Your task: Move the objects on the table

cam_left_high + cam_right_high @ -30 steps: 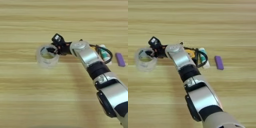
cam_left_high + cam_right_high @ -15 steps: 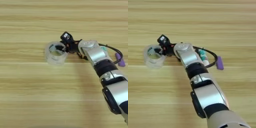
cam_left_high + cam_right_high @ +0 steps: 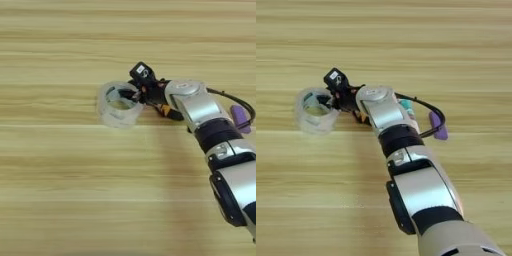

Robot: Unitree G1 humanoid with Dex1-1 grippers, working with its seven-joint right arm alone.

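While the table (image 3: 55, 190) lies broad beneath it, the right gripper (image 3: 131, 93) grips the near wall of the clear tape roll (image 3: 118, 104) at mid-table; the small purple block (image 3: 438, 125) sits well right. A thin-wall pinch could slip.

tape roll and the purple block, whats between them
In the right eye view, the silver forearm and its tool lie between clear tape roll and purple block.
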